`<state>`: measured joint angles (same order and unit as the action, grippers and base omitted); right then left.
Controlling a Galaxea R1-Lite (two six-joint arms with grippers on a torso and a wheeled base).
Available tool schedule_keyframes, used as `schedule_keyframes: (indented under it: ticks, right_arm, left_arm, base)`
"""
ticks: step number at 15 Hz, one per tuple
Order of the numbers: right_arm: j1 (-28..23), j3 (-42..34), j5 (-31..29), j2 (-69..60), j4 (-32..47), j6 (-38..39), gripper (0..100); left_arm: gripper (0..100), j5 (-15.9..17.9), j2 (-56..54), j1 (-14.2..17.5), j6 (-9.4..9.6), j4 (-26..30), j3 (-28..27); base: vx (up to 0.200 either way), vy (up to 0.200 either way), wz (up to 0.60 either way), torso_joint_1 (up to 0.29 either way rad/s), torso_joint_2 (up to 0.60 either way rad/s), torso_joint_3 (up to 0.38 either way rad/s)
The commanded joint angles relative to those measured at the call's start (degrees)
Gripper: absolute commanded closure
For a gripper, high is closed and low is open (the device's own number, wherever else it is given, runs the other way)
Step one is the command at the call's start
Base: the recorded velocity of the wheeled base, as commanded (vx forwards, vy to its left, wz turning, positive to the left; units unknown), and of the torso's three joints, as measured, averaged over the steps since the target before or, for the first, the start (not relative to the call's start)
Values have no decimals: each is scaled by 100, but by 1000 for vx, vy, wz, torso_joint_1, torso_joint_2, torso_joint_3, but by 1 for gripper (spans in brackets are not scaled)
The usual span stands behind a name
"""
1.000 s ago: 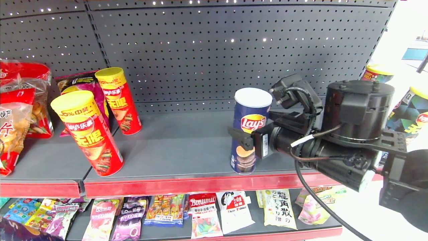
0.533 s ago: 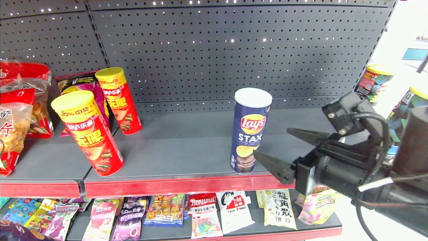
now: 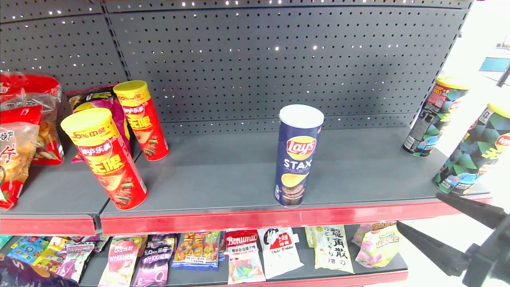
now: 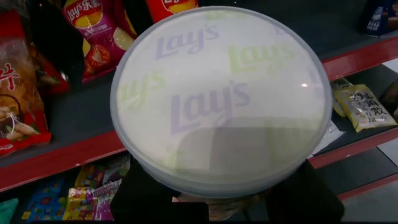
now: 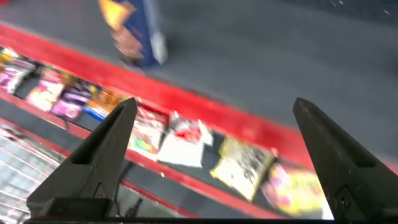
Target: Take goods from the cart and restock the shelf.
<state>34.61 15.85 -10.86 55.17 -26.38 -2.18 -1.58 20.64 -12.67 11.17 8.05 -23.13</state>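
Note:
A blue chips can (image 3: 299, 155) with a white lid stands upright near the front edge of the grey shelf (image 3: 223, 175); it also shows as a blurred blue can (image 5: 134, 31) in the right wrist view. My right gripper (image 3: 418, 209) hangs open and empty, off the shelf's front, to the right of and below that can. Its two dark fingers (image 5: 93, 168) are spread wide. The pale lid of another chips can (image 4: 221, 99) sits close to the left wrist camera, with my left gripper (image 4: 221, 204) shut on the can beneath it, mostly hidden.
Two red cans with yellow lids (image 3: 103, 159) and snack bags (image 3: 24, 131) stand at the shelf's left. Two dark patterned cans (image 3: 434, 115) stand at its right end. Candy bags (image 3: 243, 255) lie on the lower shelf. Open shelf lies on both sides of the blue can.
My right gripper drew back to the right and down off the shelf. The can stays standing where it was set.

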Motion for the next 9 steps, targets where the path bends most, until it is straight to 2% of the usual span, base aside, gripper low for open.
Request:
schedule_keyframes:
  ticks: [1, 3, 4, 6, 9]
  right_arm:
    - [-1220, -135, 594, -2186, 2014, -28, 0]
    - [-1650, 6, 418, -3698, 3754, -45, 0]
    - [-2028, 138, 40, -4419, 4545, -45, 0]
    - [-2406, 94, -179, -4981, 4941, 16, 0]
    - [-2406, -249, -452, -4964, 4888, 236, 0]
  left_arm:
    - [100, 0, 186, 1, 0, 13, -271]
    - [100, -70, 274, 1, 0, 22, -421]
    - [100, -88, 371, 1, 0, 30, -518]
    - [100, -17, 555, 1, 17, 30, -561]
    - [100, 115, 678, -17, 8, 4, -588]
  base:
    - [0, 0, 0, 0, 0, 0]
    - [0, 0, 0, 0, 0, 0]
    - [0, 0, 0, 0, 0, 0]
    - [0, 0, 0, 0, 0, 0]
    - [0, 0, 0, 0, 0, 0]
